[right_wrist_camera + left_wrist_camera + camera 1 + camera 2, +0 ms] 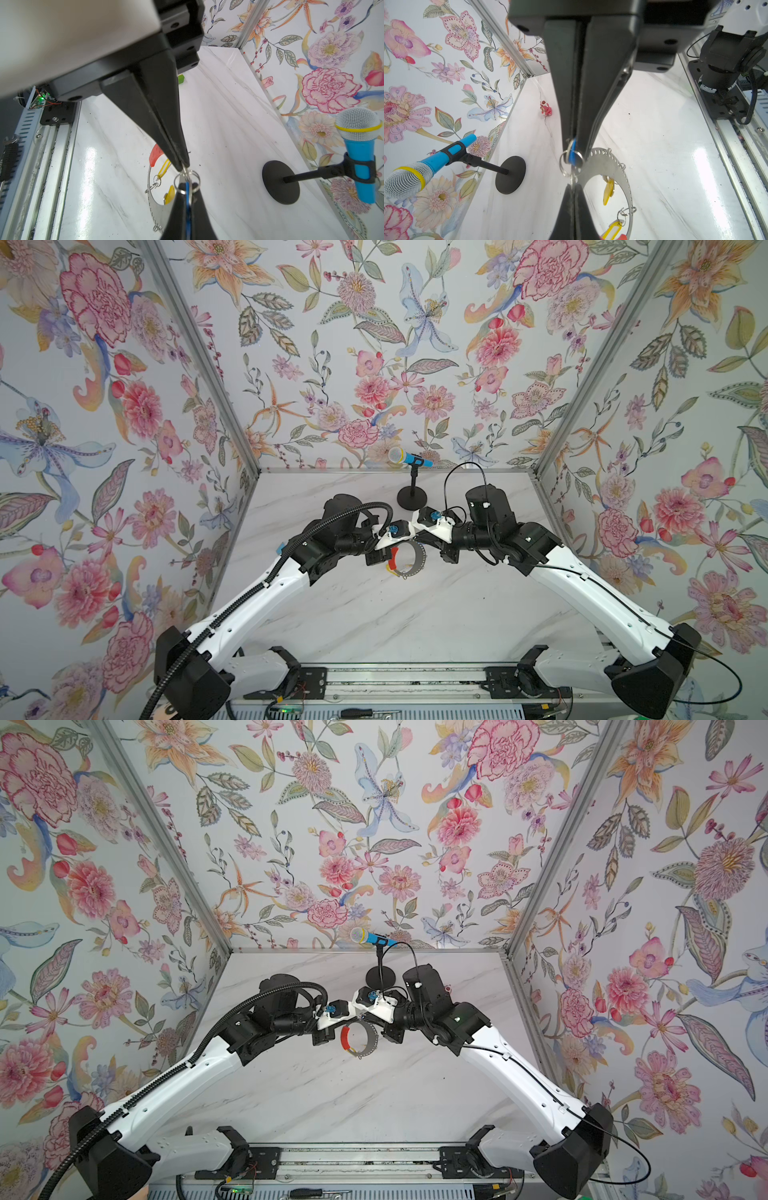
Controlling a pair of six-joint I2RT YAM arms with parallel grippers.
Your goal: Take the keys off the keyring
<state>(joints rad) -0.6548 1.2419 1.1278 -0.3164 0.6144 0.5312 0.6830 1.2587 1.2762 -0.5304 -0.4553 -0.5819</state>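
Observation:
The keyring [419, 560] [372, 1040] is a grey perforated hoop with a red sleeve [155, 154], hanging in the air between both arms. In the left wrist view my left gripper [572, 187] is shut on a thin piece of metal. Opposite it, my right gripper [188, 185] is shut on a key's blue tag [188, 194]. A small split ring [571, 164] joins the two between the fingertips. Whether it still hangs on the hoop I cannot tell. Two yellow-tagged keys [609, 190] [613, 228] hang on the hoop.
A toy microphone [409, 457] on a stand with a round black base [412, 496] is behind the grippers. A red-pink toy figure [546, 109] and a green block [181, 79] lie on the marble table. A metal rail [407, 680] runs along the front edge.

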